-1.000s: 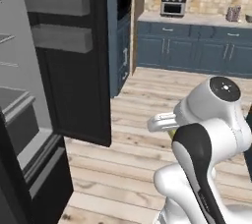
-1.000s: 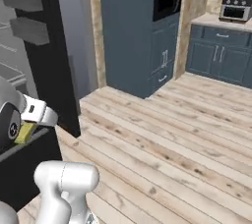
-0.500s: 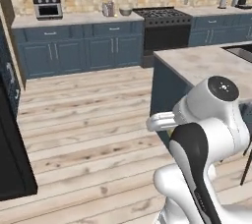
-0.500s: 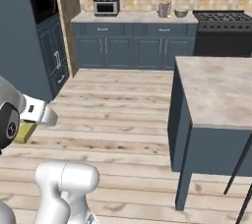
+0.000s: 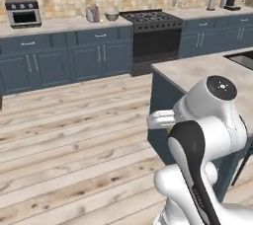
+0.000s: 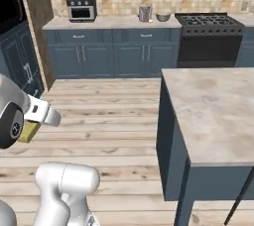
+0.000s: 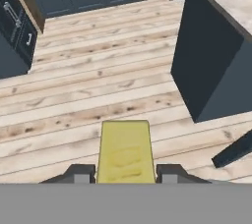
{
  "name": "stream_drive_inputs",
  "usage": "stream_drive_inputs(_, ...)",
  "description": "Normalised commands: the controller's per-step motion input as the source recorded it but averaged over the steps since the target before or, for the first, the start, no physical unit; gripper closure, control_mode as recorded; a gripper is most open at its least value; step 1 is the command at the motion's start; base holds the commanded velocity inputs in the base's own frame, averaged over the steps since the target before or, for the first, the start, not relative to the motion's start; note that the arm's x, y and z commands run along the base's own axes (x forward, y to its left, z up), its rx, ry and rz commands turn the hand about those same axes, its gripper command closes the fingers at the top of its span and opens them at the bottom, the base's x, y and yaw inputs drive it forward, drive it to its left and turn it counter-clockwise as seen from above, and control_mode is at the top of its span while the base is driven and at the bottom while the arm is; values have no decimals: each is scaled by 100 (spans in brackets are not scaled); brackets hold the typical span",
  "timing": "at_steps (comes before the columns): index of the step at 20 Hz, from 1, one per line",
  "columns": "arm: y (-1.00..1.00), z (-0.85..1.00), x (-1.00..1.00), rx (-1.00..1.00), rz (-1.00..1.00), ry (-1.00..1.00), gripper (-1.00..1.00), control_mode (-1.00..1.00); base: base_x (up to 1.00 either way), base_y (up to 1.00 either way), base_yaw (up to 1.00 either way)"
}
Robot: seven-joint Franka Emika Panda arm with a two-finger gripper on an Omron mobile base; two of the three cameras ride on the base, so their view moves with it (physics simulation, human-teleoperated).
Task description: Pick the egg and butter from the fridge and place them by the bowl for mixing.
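My gripper is shut on the butter, a bright yellow stick that points forward between the two dark fingertips, high over the wooden floor. The butter also peeks out under the white hand at the left of the right base view. The bowl, pale greenish-cream, stands far off on the back counter beside a silver toaster; it is the same bowl in the right base view. The egg and the fridge are out of view.
A dark blue island with a stone top stands close on the right, its corner near the hand. A black stove and a toaster oven line the back wall. Open wooden floor lies between.
The whole picture has swung away from the fridge to the back counter and island, so the base has turned. The arm keeps its pose and the butter stays in the grip.
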Motion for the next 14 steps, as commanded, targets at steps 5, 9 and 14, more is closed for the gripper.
stream_drive_inputs(5, 0, 0, 0, 0, 0, 0, 100, 100, 100, 0, 0)
stream_drive_inputs(9, 0, 0, 0, 0, 0, 0, 100, 100, 100, 0, 2)
stream_drive_inputs(14, 0, 0, 0, 0, 0, 0, 100, 100, 100, -5, 5)
